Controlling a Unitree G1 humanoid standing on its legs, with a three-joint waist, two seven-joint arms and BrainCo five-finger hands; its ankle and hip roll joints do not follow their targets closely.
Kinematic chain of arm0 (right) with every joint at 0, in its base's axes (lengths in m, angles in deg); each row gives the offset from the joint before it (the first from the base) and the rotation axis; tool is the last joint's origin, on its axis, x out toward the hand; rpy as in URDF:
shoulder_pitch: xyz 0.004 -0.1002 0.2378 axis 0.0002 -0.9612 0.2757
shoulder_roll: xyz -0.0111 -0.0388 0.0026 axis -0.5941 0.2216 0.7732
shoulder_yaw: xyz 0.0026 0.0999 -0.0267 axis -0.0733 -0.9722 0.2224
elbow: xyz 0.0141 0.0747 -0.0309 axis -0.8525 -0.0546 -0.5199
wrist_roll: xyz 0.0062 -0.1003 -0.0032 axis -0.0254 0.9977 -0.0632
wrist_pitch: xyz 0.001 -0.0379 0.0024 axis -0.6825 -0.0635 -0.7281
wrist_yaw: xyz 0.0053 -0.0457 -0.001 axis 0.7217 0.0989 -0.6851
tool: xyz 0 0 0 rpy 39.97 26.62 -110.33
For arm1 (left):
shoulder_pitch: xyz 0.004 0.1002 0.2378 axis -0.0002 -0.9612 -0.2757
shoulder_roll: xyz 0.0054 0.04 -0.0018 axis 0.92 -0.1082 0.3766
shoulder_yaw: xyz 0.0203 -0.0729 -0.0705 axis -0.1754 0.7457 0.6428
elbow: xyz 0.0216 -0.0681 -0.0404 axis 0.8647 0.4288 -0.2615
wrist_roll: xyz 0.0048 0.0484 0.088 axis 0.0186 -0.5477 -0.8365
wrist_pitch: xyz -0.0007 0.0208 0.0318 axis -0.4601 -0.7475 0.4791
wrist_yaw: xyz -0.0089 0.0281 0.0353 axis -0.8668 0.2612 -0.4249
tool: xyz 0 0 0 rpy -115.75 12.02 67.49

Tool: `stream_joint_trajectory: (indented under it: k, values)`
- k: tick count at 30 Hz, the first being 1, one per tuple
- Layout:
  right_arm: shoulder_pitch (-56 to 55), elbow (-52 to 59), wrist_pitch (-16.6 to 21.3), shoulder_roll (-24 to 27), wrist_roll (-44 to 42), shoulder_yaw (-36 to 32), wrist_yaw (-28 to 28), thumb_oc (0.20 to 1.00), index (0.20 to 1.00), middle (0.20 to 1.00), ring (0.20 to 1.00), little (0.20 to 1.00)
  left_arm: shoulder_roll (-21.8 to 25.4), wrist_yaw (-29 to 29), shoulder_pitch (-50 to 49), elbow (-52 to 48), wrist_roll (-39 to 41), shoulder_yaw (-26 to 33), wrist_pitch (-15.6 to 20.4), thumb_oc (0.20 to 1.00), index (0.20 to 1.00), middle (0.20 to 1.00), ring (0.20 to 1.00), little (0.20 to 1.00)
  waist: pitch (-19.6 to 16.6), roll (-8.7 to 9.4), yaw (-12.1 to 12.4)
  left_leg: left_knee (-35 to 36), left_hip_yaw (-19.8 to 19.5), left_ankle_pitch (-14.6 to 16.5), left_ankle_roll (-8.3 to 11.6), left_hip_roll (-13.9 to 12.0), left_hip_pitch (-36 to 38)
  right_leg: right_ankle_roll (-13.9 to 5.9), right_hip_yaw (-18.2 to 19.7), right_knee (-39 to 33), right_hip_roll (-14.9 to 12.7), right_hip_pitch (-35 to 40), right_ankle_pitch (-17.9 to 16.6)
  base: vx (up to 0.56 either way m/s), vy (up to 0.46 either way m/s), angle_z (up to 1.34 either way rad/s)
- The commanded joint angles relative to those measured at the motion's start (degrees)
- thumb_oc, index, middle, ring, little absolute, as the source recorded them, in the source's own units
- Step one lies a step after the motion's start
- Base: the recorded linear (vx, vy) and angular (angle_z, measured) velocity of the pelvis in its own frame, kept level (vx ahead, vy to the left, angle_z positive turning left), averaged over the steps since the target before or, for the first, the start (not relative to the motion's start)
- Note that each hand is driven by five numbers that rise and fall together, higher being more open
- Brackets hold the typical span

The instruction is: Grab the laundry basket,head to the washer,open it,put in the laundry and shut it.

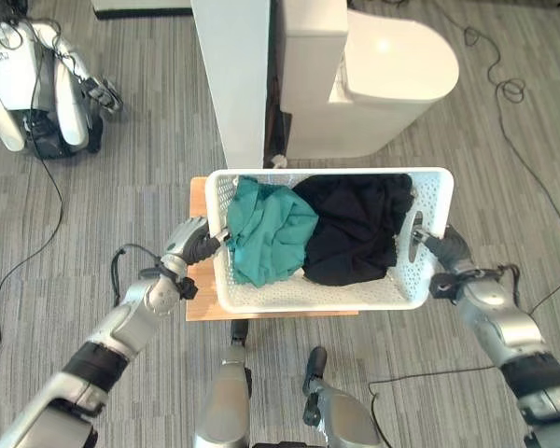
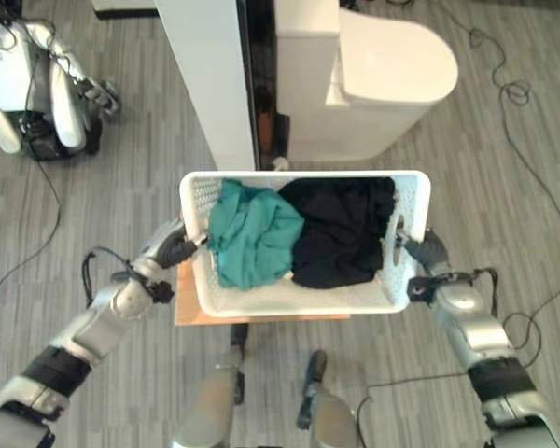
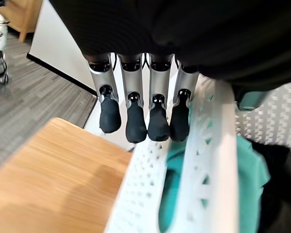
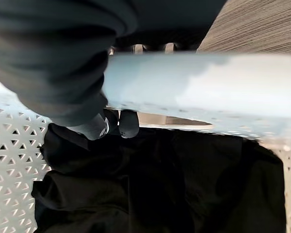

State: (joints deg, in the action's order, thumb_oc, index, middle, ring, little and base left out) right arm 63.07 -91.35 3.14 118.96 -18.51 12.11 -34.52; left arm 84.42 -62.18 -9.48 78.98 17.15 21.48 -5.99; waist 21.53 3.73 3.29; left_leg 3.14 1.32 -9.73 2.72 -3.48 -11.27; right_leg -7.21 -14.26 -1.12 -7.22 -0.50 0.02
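Partly hidden, right hand [image 4: 111,124] fingers curl through the laundry basket [image 1: 299,294] handle.

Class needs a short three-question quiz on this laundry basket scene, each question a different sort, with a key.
1. True or false: the white laundry basket rests on a wooden stool.
2. Which garment lies nearer the left hand: A teal, B black?
3. Fill in: the right hand curls through the basket's ____ opening.

Key: 1 false; 2 A; 3 handle.
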Motion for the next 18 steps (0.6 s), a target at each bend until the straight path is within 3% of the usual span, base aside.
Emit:
stream_joint_trajectory:
  k: [1, 3, 6, 9, 18]
  values:
    - [-4.5, 6.3, 3.3, 1.4, 3.4, -2.6, -7.6, 0.200, 0.200, 0.200, 0.200, 0.200, -2.2, -1.7, -2.5, 3.8, 7.6, 8.2, 0.8, 0.200, 0.200, 0.200, 0.200, 0.200, -7.5, 0.21, -0.7, -7.5, -0.2, 11.6, 1.36, -3.4, 4.9, -1.92, 0.0, 4.0, -4.8, -1.6, -1.9, 0.10, -0.006, -0.29]
    - [-10.8, 6.8, 2.9, -3.1, 6.1, -4.8, -7.8, 0.200, 0.200, 0.200, 0.200, 0.200, -5.6, -4.2, -9.1, 2.8, 11.9, 8.9, 1.1, 0.200, 0.200, 0.200, 0.200, 0.200, -9.7, -0.36, -1.0, -7.1, 0.4, 12.1, 1.00, -3.6, 7.7, -1.67, 0.0, 4.3, -4.8, 0.4, -1.2, 0.11, -0.025, -0.30]
    - [-18.8, 8.7, 1.7, -8.3, 5.1, -5.6, -9.3, 0.200, 0.200, 0.200, 0.200, 0.200, -6.4, -7.1, -14.1, 3.2, 13.5, 8.0, 0.4, 0.200, 0.200, 0.200, 0.200, 0.200, -12.1, -0.90, -1.5, -5.7, 0.6, 11.9, 1.26, -3.9, 10.3, -1.34, -0.7, 4.1, -4.6, 2.6, -0.2, 0.09, -0.041, -0.08]
    - [-20.6, 7.7, 1.4, -10.4, 2.9, -4.4, -9.8, 0.200, 0.200, 0.200, 0.200, 0.200, -5.9, -7.5, -15.0, 3.2, 12.2, 7.1, -0.2, 0.200, 0.200, 0.200, 0.200, 0.200, -13.7, -1.06, -1.6, -4.5, 0.7, 11.5, 1.60, -4.0, 11.8, -1.12, -1.2, 3.4, -4.3, 4.2, 0.0, 0.05, -0.050, 0.05]
    - [-19.6, 4.8, 1.5, -10.2, -0.6, -4.3, -9.3, 0.200, 0.200, 0.200, 0.200, 0.200, -5.9, -6.1, -14.1, 1.5, 10.3, 8.9, -0.1, 0.200, 0.200, 0.200, 0.200, 0.200, -14.8, -1.32, -1.5, -3.1, 0.7, 10.3, 2.66, -4.7, 12.0, -0.55, -1.5, 0.7, -3.0, 4.9, -0.7, 0.00, -0.052, 0.01]
